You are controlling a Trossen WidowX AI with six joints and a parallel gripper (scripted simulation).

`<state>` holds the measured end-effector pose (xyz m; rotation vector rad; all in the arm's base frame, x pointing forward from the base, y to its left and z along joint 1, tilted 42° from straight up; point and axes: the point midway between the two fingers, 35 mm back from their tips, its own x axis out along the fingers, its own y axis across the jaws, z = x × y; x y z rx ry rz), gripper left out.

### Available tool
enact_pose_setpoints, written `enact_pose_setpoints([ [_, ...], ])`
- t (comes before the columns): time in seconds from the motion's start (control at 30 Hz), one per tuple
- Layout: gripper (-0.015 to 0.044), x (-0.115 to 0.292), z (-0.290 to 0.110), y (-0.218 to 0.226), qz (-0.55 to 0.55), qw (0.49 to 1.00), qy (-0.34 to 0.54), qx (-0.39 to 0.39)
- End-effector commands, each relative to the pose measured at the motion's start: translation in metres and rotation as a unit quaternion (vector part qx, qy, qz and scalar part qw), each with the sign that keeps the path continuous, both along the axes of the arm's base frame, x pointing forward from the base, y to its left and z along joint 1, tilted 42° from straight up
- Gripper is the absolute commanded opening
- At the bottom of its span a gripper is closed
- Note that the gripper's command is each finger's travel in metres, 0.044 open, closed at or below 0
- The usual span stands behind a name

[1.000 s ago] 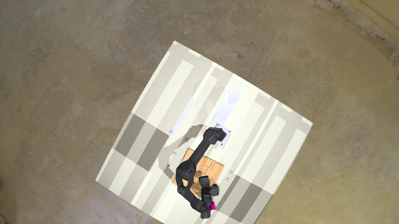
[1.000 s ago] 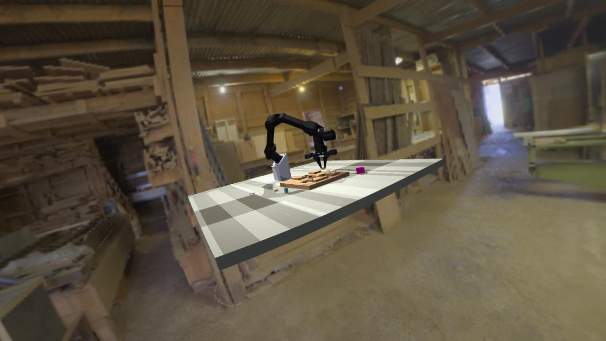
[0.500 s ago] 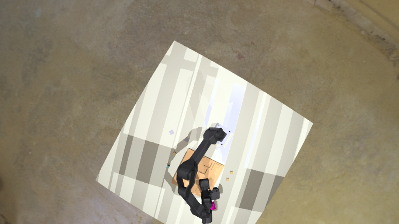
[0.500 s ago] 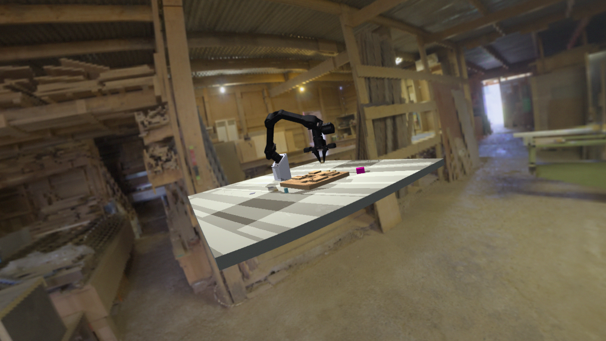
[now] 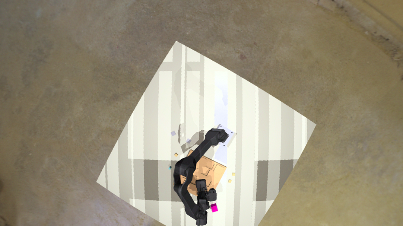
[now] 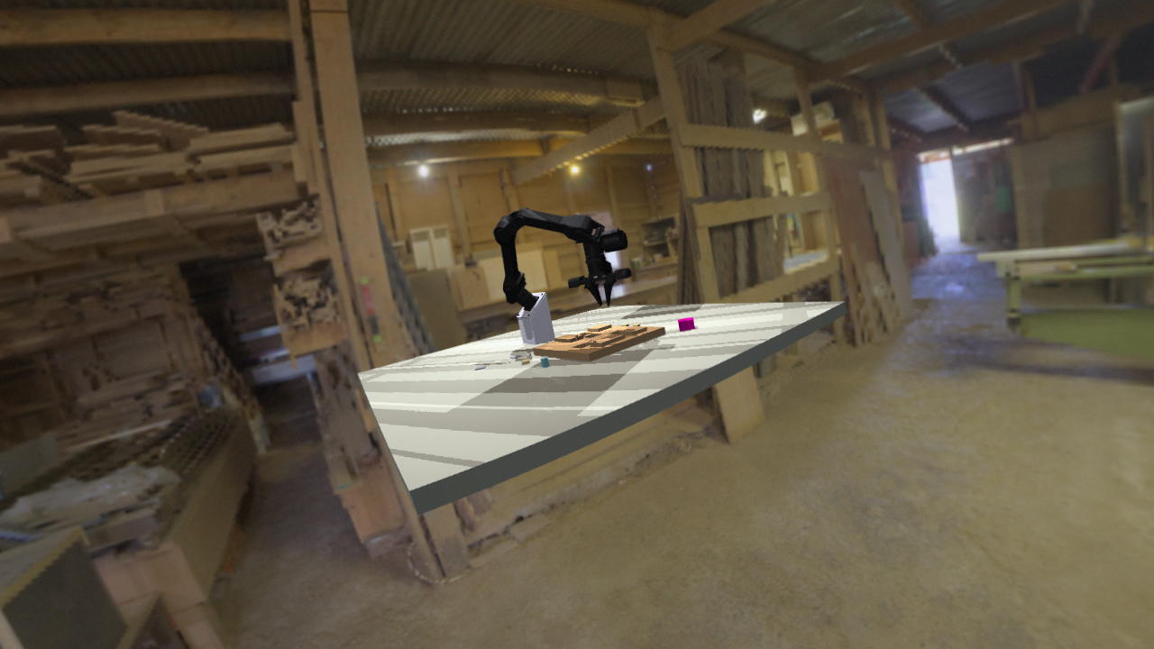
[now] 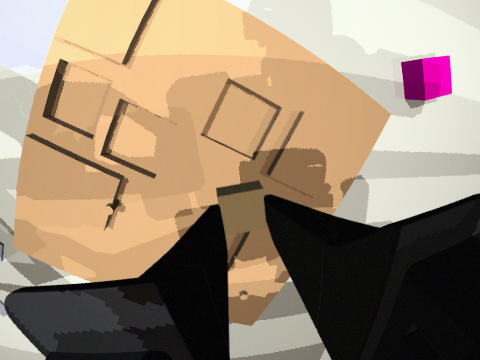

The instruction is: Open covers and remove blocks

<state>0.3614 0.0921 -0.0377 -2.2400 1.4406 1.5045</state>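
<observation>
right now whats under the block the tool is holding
The black tool grips a small tan wooden block in the air. Below it lies the tan wooden puzzle board, near its edge. The block and fingers hide the spot directly beneath.

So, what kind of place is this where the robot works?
It looks like a timber workshop or sawmill shed: stacked lumber on the left, wooden posts and beams under a corrugated roof, and a dirt floor around the table.

Timber workshop or sawmill shed. Rough wooden posts and beams, corrugated roof, stacked planks at left, boards leaning on walls, packed dirt floor, open doorway at far end.
</observation>
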Motion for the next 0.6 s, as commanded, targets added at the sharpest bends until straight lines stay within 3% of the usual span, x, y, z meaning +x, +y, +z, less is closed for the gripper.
enact_pose_setpoints([
  [0.0,0.0080,0.001,0.011,-0.011,0.002,1.000,0.002,0.001],
  [0.57,0.0080,-0.002,0.058,-0.061,0.003,1.000,0.003,0.008],
])
